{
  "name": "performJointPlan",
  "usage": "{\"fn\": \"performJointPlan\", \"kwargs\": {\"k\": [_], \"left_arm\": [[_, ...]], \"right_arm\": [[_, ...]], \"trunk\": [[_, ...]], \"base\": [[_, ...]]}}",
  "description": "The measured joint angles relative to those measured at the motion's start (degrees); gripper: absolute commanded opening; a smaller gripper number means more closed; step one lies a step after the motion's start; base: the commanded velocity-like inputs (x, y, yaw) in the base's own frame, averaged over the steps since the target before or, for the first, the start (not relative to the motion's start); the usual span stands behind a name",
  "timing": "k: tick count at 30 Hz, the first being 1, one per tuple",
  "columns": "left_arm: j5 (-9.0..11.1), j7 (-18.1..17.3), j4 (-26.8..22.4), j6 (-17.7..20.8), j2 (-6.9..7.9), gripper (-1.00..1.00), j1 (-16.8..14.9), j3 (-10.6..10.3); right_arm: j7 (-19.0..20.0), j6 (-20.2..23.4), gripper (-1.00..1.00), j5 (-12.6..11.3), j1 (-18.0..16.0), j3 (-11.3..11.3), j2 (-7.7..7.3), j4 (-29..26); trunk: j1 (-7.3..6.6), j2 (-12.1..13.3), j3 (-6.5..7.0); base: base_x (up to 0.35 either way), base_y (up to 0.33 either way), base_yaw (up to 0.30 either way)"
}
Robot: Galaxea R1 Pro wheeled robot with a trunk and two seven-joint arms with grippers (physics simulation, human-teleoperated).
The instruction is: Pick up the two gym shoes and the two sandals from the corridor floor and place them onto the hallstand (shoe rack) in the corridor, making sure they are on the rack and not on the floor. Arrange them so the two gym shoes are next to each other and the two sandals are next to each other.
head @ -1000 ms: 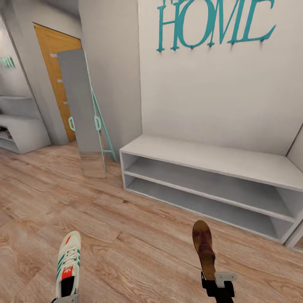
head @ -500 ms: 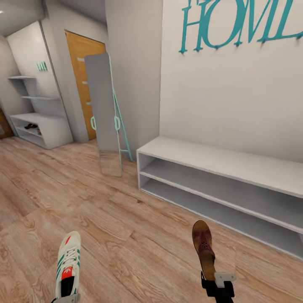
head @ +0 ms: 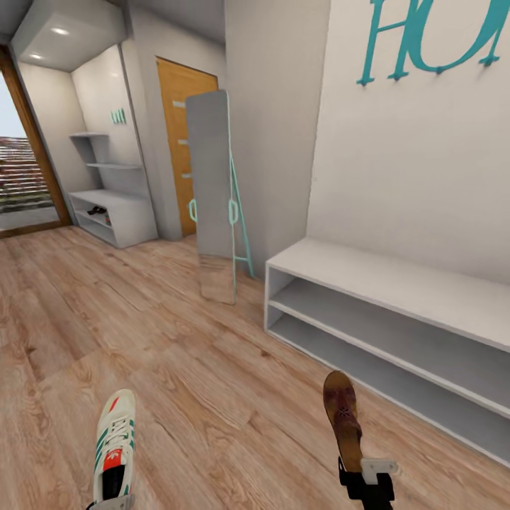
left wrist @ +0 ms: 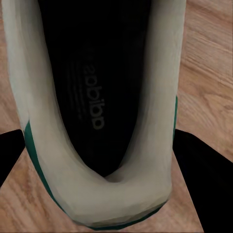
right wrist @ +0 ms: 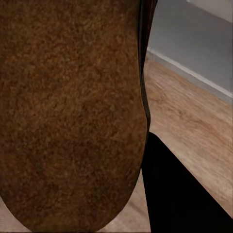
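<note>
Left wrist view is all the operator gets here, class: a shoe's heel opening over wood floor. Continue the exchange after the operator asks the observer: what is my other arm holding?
Observer: The right tool grips a brown sandal by its heel, toe pointing ahead, to the right of your gym shoe.
Operator: Is any rack near?
Observer: A white bench unit with two open shelf rows stands against the wall ahead on the right.
Operator: And the hallstand?
Observer: The hallstand is far off on the left, by the glazed doorway, with something small and dark on a lower shelf.
</note>
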Motion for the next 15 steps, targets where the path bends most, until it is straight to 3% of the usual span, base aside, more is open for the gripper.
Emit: {"fn": "performJointPlan", "kwargs": {"k": [15], "left_arm": [[0.1,0.0,0.0,0.0,0.05,-1.00,0.0,0.0]], "right_arm": [[0.0,0.0,-1.00,0.0,0.0,0.0,0.00,0.0]], "trunk": [[0.00,0.0,0.48]], "base": [[0.308,0.162,0.265]]}}
